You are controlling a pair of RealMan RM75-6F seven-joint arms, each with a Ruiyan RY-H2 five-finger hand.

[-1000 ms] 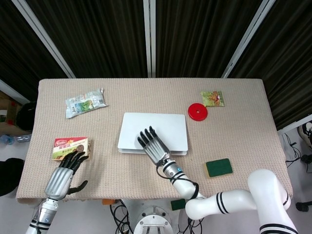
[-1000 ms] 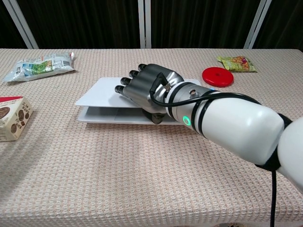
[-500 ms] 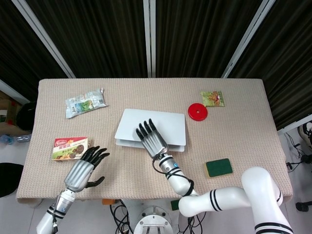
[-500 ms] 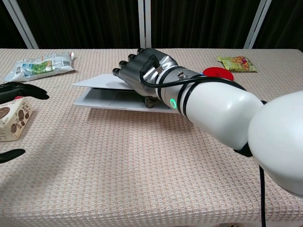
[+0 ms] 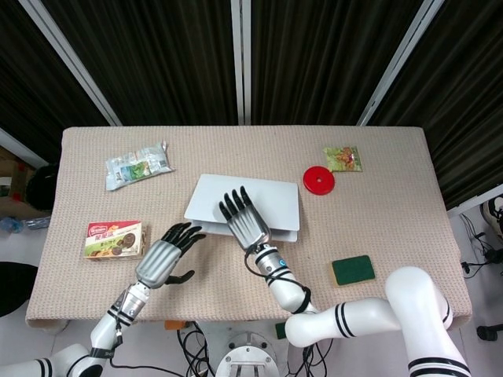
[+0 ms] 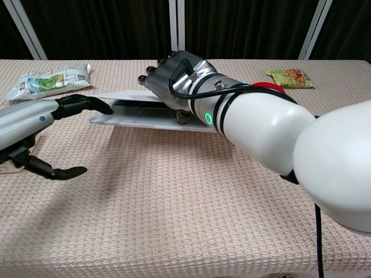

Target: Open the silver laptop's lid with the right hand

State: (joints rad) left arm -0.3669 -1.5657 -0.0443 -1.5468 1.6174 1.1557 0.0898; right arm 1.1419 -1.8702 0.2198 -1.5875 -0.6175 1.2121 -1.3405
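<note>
You are lifting the lid of the silver laptop (image 5: 259, 206), which is lying mid-table just beyond your right hand (image 5: 244, 219); the lid is standing slightly ajar. That hand is gripping the front edge, fingers over the top, thumb apparently beneath. Judged best: be raising gently, letting the lid pivot at its hinge. Your left hand (image 5: 163, 260), fingers spread and holding nothing, is hovering beside the laptop's corner.
</note>
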